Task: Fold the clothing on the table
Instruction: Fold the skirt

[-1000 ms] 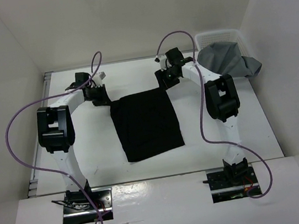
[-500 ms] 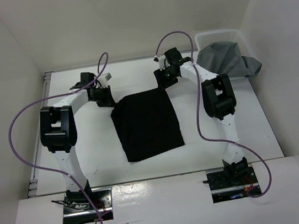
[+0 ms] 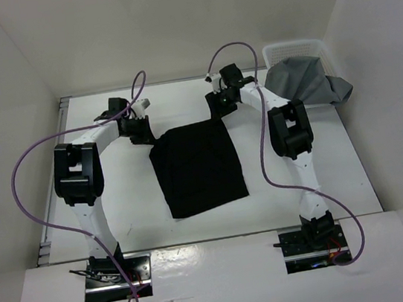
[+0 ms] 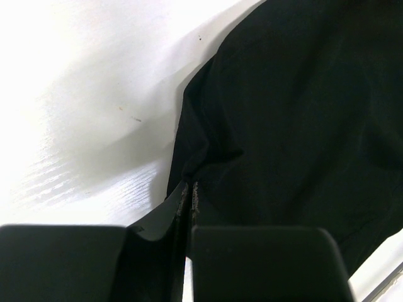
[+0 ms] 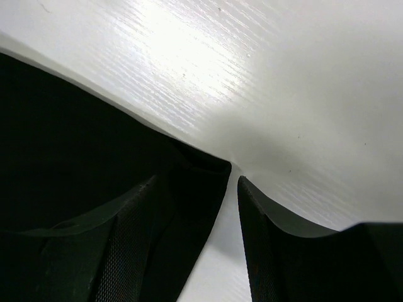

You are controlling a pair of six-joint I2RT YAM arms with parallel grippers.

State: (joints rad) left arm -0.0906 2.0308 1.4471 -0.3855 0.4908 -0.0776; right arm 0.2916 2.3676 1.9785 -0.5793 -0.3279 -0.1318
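L gripper (image 4: pixel 189 189): jaws together, pinching the far-left corner of the black clothing (image 3: pixel 198 166); fabric puckers at the tips. R gripper (image 5: pixel 196 181): jaws apart, straddling the far-right corner, one finger over fabric, the other over bare table (image 3: pixel 118 200). Clothing lies spread mid-table, btwn both arms. Far right corner: basket (image 3: pixel 294 51) w/ grey cloth (image 3: pixel 308 82) in it.

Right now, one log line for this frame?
left hand: shut on clothing far-left corner | right hand: open, around far-right corner | clothing: spread on table
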